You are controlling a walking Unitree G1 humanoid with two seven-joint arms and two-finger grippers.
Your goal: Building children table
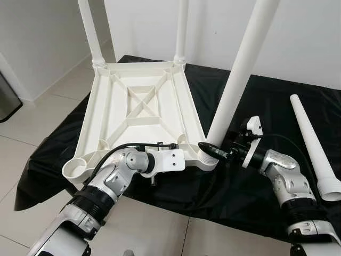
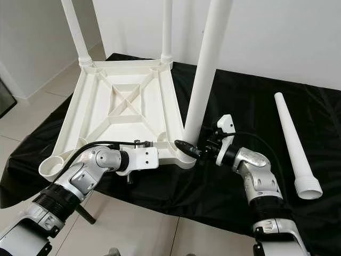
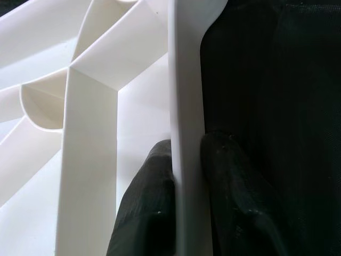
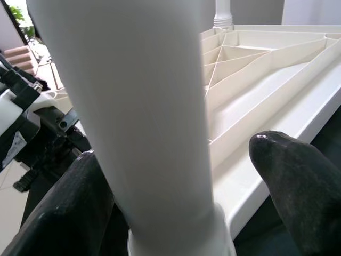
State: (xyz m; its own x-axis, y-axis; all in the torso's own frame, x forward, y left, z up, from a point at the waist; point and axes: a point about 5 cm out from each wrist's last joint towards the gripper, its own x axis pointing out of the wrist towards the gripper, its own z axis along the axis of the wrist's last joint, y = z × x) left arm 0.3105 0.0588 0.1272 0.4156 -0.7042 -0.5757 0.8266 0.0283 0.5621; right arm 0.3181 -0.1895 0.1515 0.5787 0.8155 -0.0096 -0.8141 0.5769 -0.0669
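1. The left pincer (image 3: pixel 186 176) is clenched on the near rim of the upturned tabletop (image 1: pixel 139 109), which lies on the black-draped bench (image 1: pixel 250 186).
2. The right pincer (image 1: pixel 213 151) straddles the third leg (image 1: pixel 242 69) near its socket, fingers apart.
3. The tabletop and leg look like stiff, light, slick plastic; grip low on the leg.
4. A spare leg (image 1: pixel 314 144) lies well apart.

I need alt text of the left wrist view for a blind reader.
Two black fingers of the left tool pinch the thin white rim of the upturned table top. White ribs lie on one side, black cloth on the other.
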